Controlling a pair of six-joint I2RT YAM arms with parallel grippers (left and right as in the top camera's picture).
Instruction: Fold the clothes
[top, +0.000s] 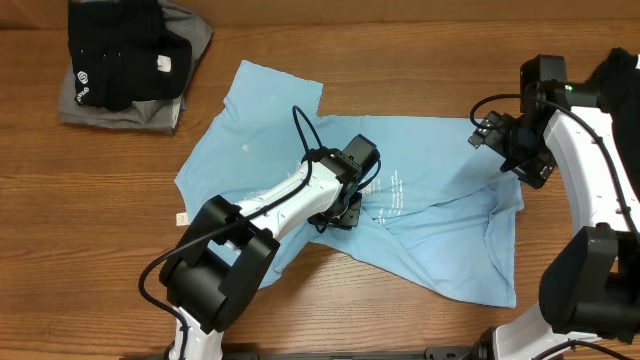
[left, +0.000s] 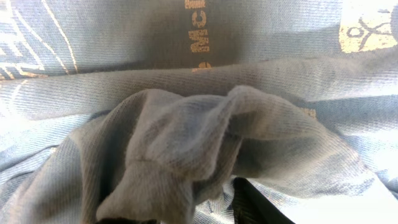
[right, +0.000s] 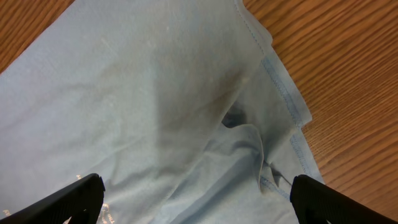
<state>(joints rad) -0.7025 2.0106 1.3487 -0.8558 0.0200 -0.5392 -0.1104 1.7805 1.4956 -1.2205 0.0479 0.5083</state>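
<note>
A light blue T-shirt (top: 430, 190) with white lettering lies spread and rumpled across the middle of the wooden table. My left gripper (top: 345, 208) is pressed down on its centre beside the lettering. In the left wrist view a raised fold of the blue cloth (left: 205, 143) is bunched between the dark fingers (left: 258, 208) of the left gripper (left: 186, 214). My right gripper (top: 512, 150) hovers over the shirt's right side. The right wrist view shows the right gripper (right: 202, 202) wide open above a stitched hem (right: 289, 102), nothing between the fingers.
A pile of black and grey garments (top: 125, 60) sits at the table's far left corner. A small white tag (top: 182, 217) lies on the bare wood (top: 90, 200) left of the shirt. The right arm's base (top: 590, 290) stands at the front edge, right of centre.
</note>
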